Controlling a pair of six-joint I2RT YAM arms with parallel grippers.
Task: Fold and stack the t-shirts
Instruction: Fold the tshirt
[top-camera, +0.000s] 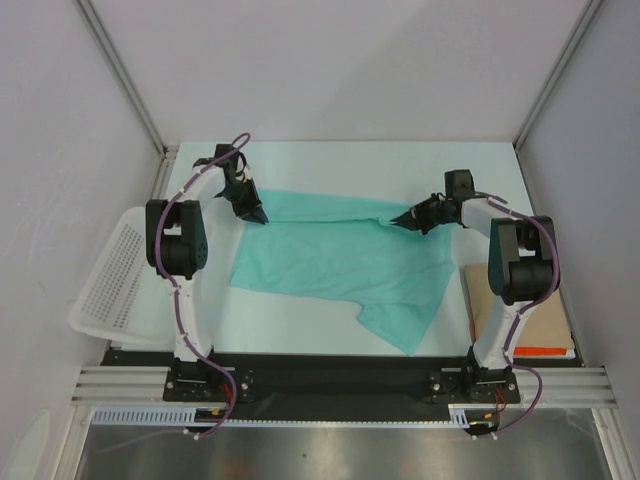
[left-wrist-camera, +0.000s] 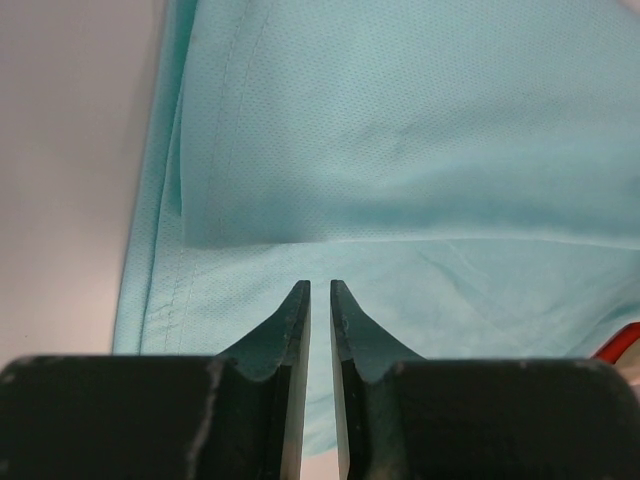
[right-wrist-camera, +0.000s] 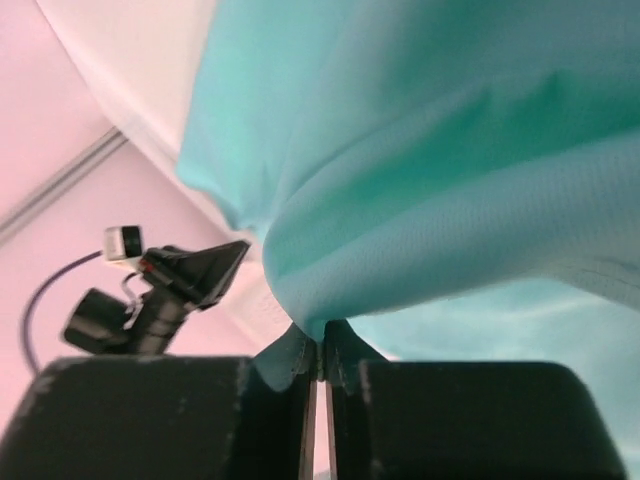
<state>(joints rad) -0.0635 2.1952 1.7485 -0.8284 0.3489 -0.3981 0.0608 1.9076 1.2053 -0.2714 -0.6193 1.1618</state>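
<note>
One teal t-shirt lies spread and rumpled across the middle of the table, a sleeve trailing toward the near right. My left gripper sits at its far left corner. In the left wrist view its jaws stand a narrow gap apart over the cloth, with nothing pinched between them. My right gripper is over the right part of the shirt. In the right wrist view it is shut on a bunched fold of the t-shirt, which rises from the tips.
A white mesh basket hangs off the table's left side. A brown cardboard sheet lies at the right beside the right arm, with a red-edged item at its near end. The left gripper shows in the right wrist view.
</note>
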